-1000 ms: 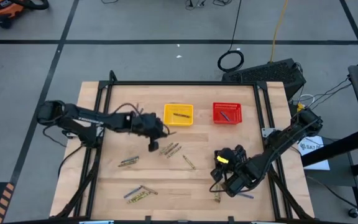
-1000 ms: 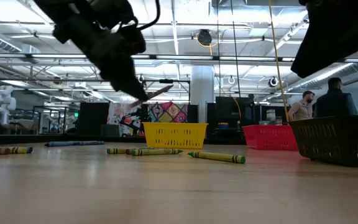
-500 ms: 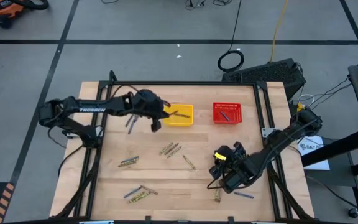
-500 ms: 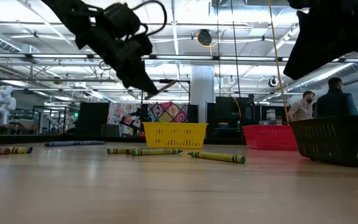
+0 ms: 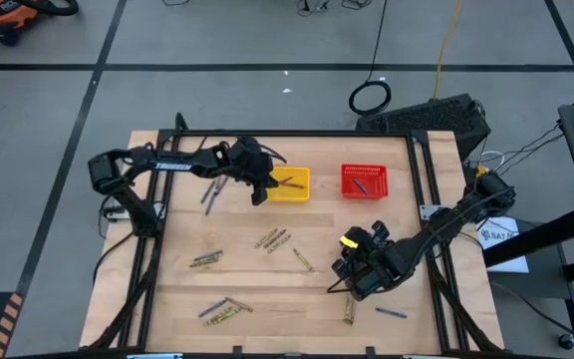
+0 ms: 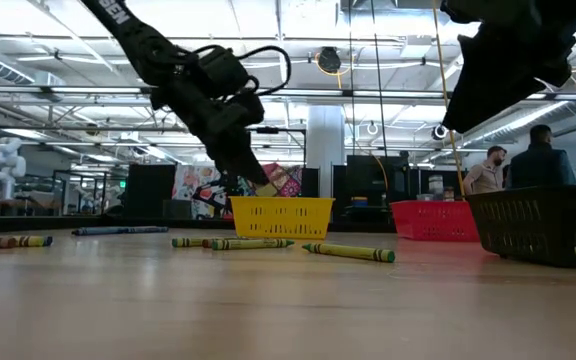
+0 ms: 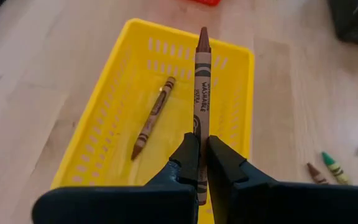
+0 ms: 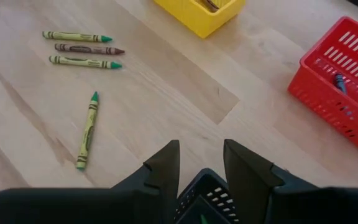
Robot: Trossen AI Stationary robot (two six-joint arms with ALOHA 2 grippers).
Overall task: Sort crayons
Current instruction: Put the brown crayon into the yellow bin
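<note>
My left gripper [image 5: 260, 191] is shut on a brown crayon [image 7: 201, 81] above the yellow basket [image 5: 289, 185], near its left wall. One brown crayon [image 7: 152, 118] lies on that basket's floor. My right gripper [image 8: 202, 158] hovers open over a black mesh basket [image 8: 197, 190] that stands on the table at the near right [image 6: 538, 225]. The fingers stand above the basket and nothing is between them. Loose crayons lie flat on the table: a cluster [image 5: 272, 239], a green one [image 8: 87, 130], and others near the front [image 5: 222, 311]. My left gripper pinches the brown crayon's rear part [image 7: 199, 127] between its two fingers. The crayon lies along the fingers and sticks out past their tips, point forward. The fingers slant down from the table's left. The crayon hangs clear above the yellow basket.
A red basket [image 5: 364, 180] with a blue crayon stands right of the yellow one at the far edge. A blue crayon [image 5: 207, 196] lies under the left arm, another [image 5: 390, 313] at the near right. People stand in the room beyond the table [image 6: 513, 165].
My left gripper has carried the brown crayon from over the table's middle toward the far edge and to the right, ending over the yellow basket, and has stayed shut on it. My right gripper has drifted a little toward the table's far edge.
</note>
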